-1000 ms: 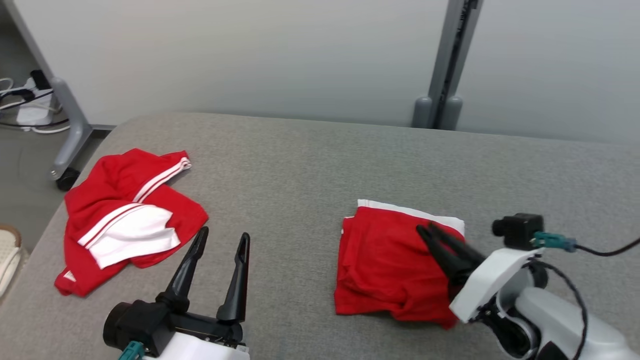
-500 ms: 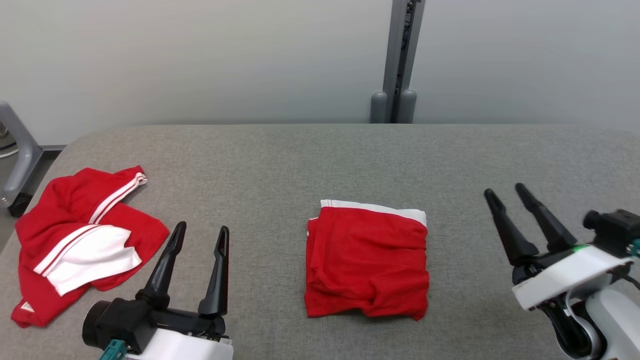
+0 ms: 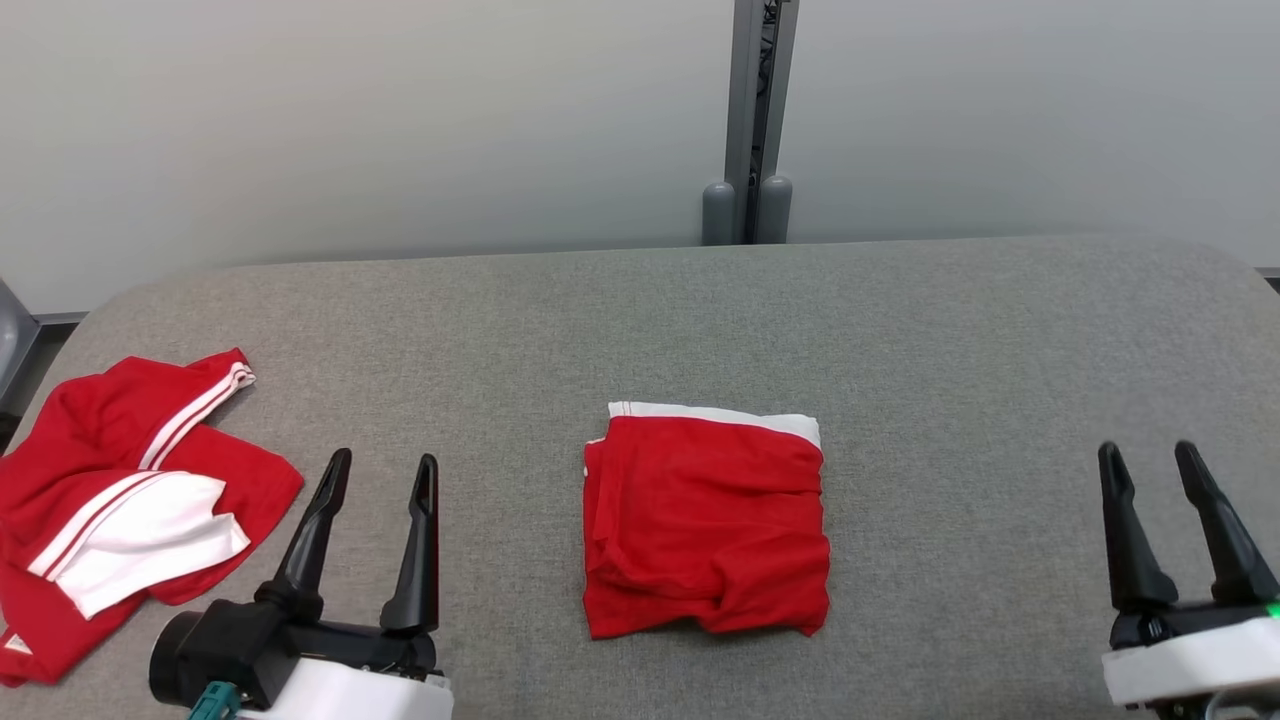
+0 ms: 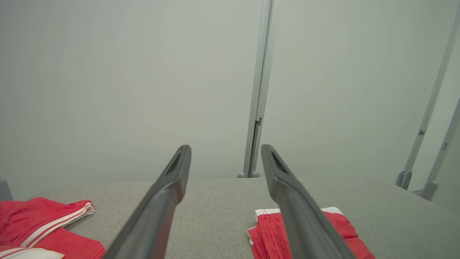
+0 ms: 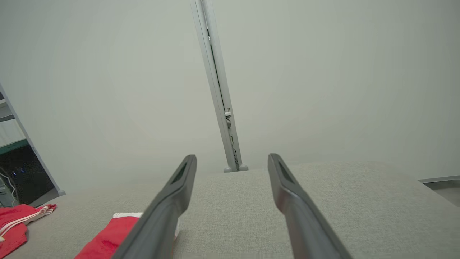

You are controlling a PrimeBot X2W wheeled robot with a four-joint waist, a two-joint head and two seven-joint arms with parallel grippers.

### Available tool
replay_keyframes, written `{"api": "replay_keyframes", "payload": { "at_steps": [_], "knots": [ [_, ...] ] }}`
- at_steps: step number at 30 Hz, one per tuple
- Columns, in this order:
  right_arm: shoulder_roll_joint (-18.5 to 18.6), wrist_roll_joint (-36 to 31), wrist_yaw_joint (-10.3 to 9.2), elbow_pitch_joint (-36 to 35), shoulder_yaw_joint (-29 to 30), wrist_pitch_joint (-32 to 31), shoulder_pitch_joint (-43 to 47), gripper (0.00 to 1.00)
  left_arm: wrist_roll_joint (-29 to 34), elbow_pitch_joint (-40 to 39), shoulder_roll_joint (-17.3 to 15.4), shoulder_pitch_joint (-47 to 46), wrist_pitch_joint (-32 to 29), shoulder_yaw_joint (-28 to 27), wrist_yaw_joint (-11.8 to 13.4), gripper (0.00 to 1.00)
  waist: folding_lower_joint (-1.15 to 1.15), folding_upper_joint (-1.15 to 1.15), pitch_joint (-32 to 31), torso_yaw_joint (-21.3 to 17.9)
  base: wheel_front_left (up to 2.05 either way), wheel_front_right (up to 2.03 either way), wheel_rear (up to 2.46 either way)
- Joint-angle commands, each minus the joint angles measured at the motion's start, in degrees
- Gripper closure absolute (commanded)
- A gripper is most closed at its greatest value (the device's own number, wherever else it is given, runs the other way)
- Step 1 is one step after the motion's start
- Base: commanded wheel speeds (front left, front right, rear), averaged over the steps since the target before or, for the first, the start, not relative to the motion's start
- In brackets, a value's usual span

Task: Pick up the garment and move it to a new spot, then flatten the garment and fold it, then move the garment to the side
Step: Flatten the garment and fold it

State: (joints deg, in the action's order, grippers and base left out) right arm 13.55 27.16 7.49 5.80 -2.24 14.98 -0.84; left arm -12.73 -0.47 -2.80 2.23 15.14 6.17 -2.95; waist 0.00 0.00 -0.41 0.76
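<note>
While a crumpled red-and-white garment (image 3: 130, 510) lies well left of the folded red garment (image 3: 705, 525), the left gripper (image 3: 385, 458) hovers between them, fingers spread, empty. Right gripper (image 3: 1147, 450): well right of the folded red garment, fingers spread, holding nothing.

Matt red cloth garment (image 3: 707, 535)

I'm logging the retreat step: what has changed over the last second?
The right tool, already clear above the folded red garment, opened and drew back to the robot's right; the head view swung too. The left tool stayed open, and the crumpled red garment lay untouched.
</note>
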Motion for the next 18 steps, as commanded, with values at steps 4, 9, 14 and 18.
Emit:
{"api": "replay_keyframes", "payload": {
  "at_steps": [4,9,14,18],
  "knots": [
    [-2.55,-4.87,0.01,1.20,2.60,0.26,2.07,0.00,1.20,0.37,-0.20,0.40,0.00,-0.96,0.98,0.00,0.00,0.00,0.11,0.07,0.00,0.00,0.00],
    [-2.67,-6.81,0.01,1.57,3.11,0.26,1.30,0.00,1.75,0.66,-0.18,0.19,0.00,-0.38,1.18,0.00,0.00,0.00,0.01,0.12,0.00,0.00,0.00],
    [-3.05,-7.63,0.01,1.81,3.23,0.26,1.14,0.00,2.08,0.39,-0.19,-0.20,0.00,0.36,1.53,0.00,0.00,0.00,-0.09,0.31,0.00,0.00,0.00],
    [-3.11,-7.85,0.01,2.55,2.71,0.26,0.92,0.00,2.14,0.69,-0.19,-0.24,0.00,0.68,1.87,0.00,0.00,0.00,-0.12,0.40,0.00,0.00,0.00]
  ]
}}
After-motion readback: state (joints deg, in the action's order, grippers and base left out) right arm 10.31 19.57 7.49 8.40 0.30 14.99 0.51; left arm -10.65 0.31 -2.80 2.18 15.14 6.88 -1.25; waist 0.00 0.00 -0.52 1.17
